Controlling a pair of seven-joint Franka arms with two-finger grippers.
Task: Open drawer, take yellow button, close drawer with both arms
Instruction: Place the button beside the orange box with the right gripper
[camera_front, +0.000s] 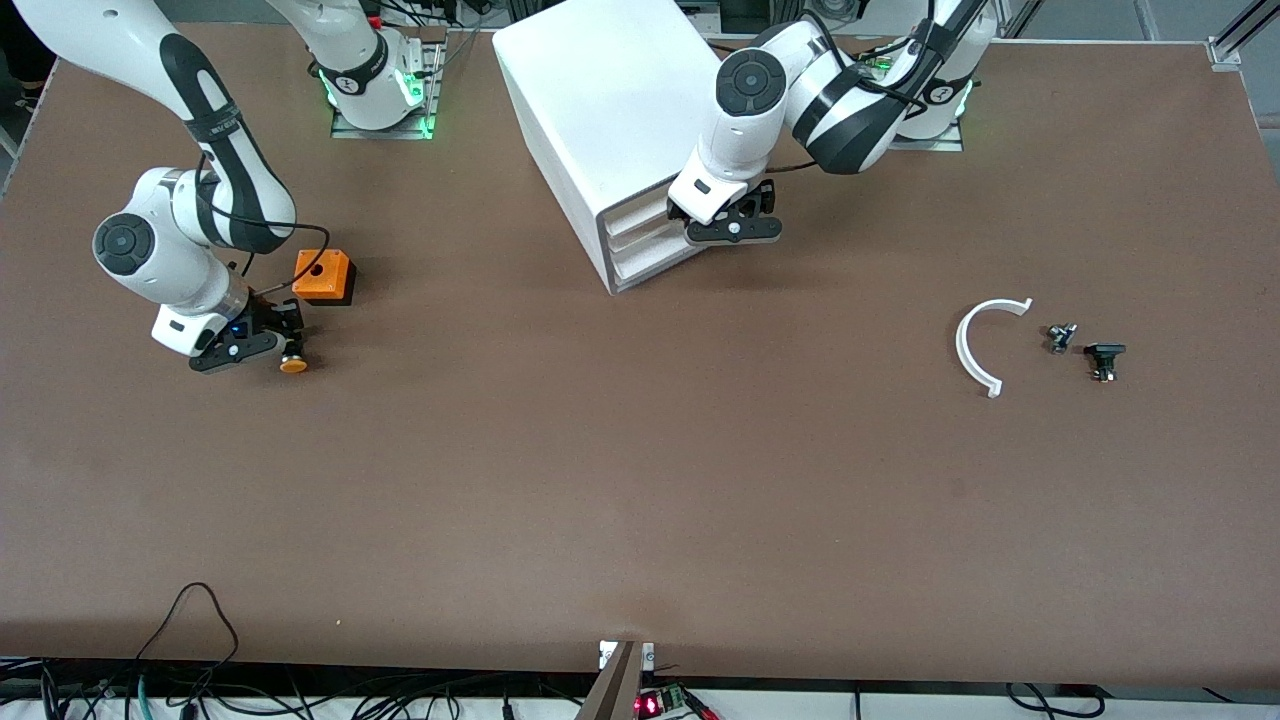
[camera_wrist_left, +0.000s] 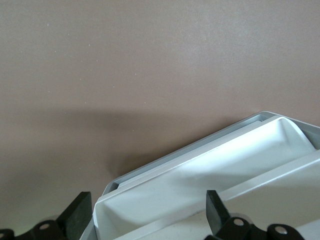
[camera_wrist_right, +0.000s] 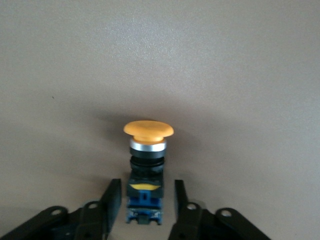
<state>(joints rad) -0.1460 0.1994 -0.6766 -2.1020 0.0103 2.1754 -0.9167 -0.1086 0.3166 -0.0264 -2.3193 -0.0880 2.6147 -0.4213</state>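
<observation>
The button (camera_front: 293, 364), orange cap on a black-and-blue body, lies on its side on the table toward the right arm's end. In the right wrist view the button (camera_wrist_right: 147, 150) lies between the open fingers (camera_wrist_right: 112, 200) with a gap on each side. My right gripper (camera_front: 283, 343) is low over it and open. The drawer (camera_front: 640, 212), uppermost in the white cabinet (camera_front: 600, 100), looks pushed in, about level with the two below. My left gripper (camera_front: 735, 232) is right in front of it, open and empty. The left wrist view shows the drawer's white front lip (camera_wrist_left: 225, 165) between the wide-spread fingers (camera_wrist_left: 77, 215).
An orange cube with a hole (camera_front: 323, 275) stands on the table just farther from the front camera than the button. Toward the left arm's end lie a white curved piece (camera_front: 985, 345) and two small dark parts (camera_front: 1061, 337) (camera_front: 1104, 358). Cables hang along the table's near edge.
</observation>
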